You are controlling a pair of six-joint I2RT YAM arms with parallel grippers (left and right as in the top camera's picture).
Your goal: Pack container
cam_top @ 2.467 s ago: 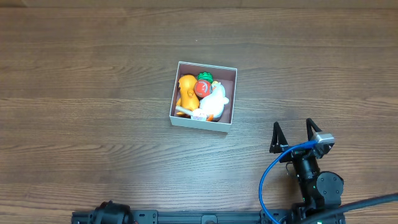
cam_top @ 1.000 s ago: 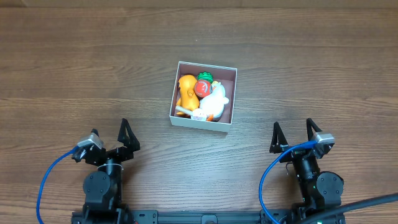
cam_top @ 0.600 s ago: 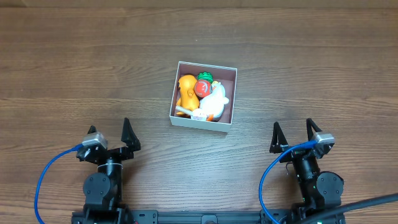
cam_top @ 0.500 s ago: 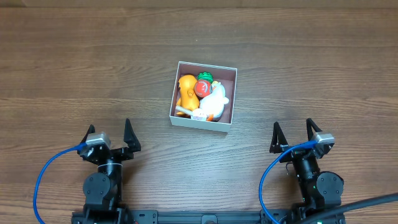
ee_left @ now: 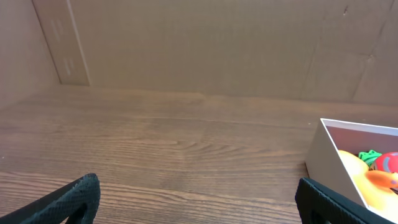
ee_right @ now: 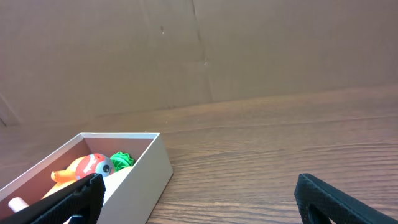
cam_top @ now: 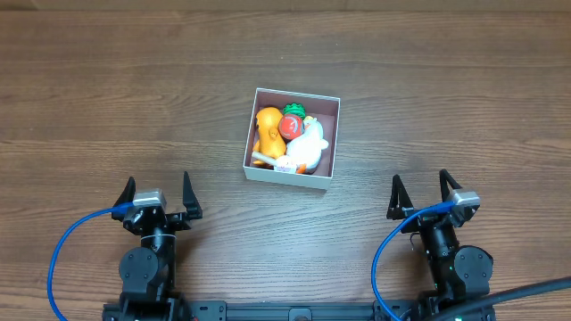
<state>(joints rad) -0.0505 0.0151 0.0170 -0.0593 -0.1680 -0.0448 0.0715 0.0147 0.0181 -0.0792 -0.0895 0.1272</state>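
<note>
– near the middle of the dark brown wood-grain table (cam_top: 134, 89), which item is the task's own?
– the small square shallow container with white outer walls and a dull maroon-brown inside (cam_top: 287, 176). it sits flat, slightly skewed to the table edges, well apart from both arms.
– and its contents?
– five toys, crowded together: an orange moulded plastic figure (cam_top: 266, 134) against the left wall, a white rounded duck-like figure (cam_top: 310, 147) to the right of it, a red ball-shaped piece (cam_top: 293, 126) between them toward the far side, a green leafy piece (cam_top: 293, 111) at the far wall, and a white-handled one at the near side. a bare strip of the floor shows along the right wall.
– where do the arms stand?
– at the near edge. the left gripper (cam_top: 158, 180) is near-left of the container, the right gripper (cam_top: 418, 178) near-right. a blue cable (cam_top: 58, 259) loops beside each arm.
– how are the jaws set?
– spread wide on both, with nothing between them and only table below. in the left wrist view the black fingers (ee_left: 68, 202) sit at the lower corners, the container's white wall (ee_left: 323, 162) at the right margin. in the right wrist view the fingers (ee_right: 336, 199) frame the table likewise, the container (ee_right: 149, 174) lying at the lower left. a plain cardboard-brown backdrop (ee_left: 186, 43) closes the far side.
</note>
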